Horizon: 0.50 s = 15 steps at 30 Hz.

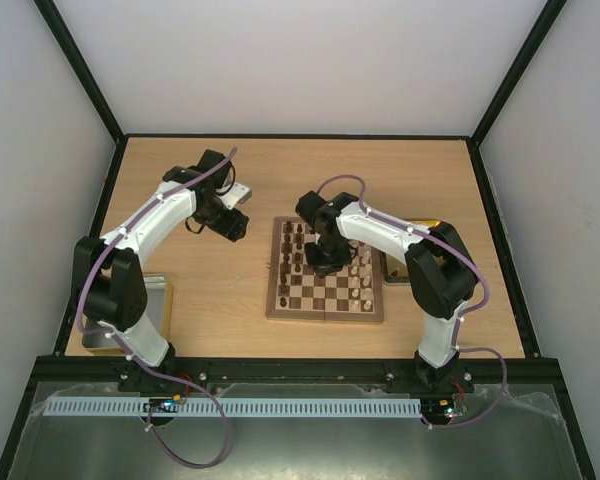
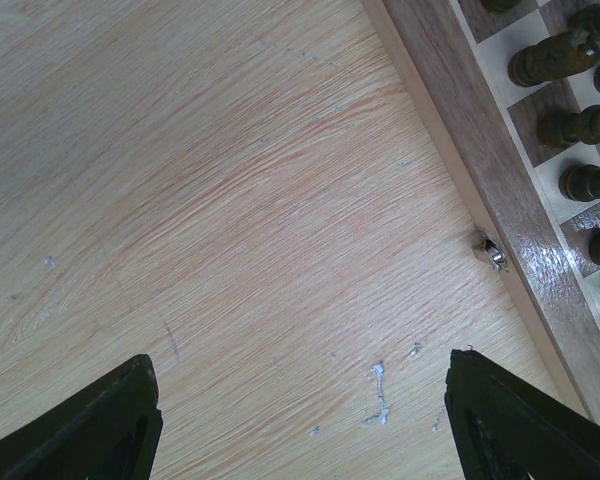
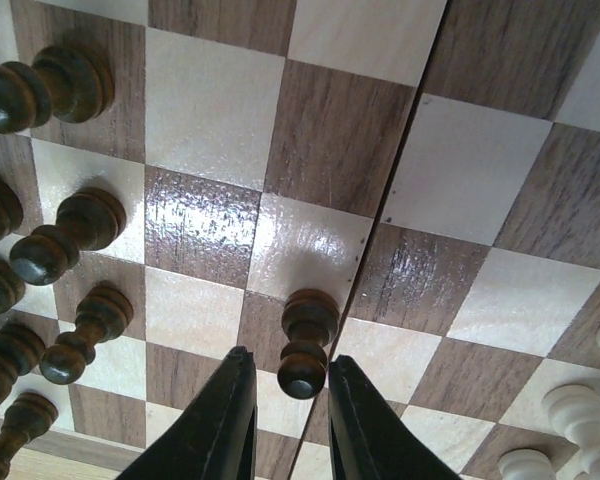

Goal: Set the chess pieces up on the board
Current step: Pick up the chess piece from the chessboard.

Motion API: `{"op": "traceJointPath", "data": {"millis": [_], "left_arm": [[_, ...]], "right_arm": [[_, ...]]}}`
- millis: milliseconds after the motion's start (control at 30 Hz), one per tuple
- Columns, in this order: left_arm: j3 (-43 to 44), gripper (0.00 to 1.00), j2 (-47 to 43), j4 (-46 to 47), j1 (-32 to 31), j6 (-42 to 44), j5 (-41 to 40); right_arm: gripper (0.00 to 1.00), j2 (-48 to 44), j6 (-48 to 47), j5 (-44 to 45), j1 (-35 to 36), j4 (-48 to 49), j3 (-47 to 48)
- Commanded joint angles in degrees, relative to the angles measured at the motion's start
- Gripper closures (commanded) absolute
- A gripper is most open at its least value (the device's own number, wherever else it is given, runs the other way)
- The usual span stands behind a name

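The right arm reaches out over the middle of the board [image 1: 325, 292], and its right gripper [image 3: 293, 362] hangs straight above one dark pawn [image 3: 305, 335] that stands just left of the seam [image 3: 365, 250] where the board folds. The black fingers [image 3: 225, 420] straddle the pawn's round head with very little room to spare. A sliver of pale square shows on one side, so I cannot tell whether they are pinching it or only flanking it. That square is no home square, so I'd guess the pawn belongs with the dark pieces [image 3: 75, 225], which stand in rows along the board's left side. The pale pieces [image 3: 580, 410] stand along the right. The men are turned wood, with collars, waists and knob heads, narrow enough that a grip from directly above makes sense. The squares are varnished veneer and glare in the light, and the grain shows in the dark ones. The left gripper [image 2: 300, 362] is spread wide and empty, well above the bare, streaky-grained table [image 2: 230, 200] just left of the board's brown border. A small metal clasp [image 2: 490, 250] sits on that edge.
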Motion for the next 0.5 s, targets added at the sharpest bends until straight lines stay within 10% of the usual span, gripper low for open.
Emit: {"op": "traceJointPath", "data": {"millis": [0,467], "left_arm": [[1.34,0.22,-0.23,-0.93,0.22,0.19,0.09],[0.41,0.22,-1.16,-0.74,0.2,0.23,-0.05]], "right_arm": [[0.82,0.23,-0.42,0.42,0.41,-0.6,-0.97],[0.88,1.09,-0.65,0.42,0.4,0.15,-0.73]]}}
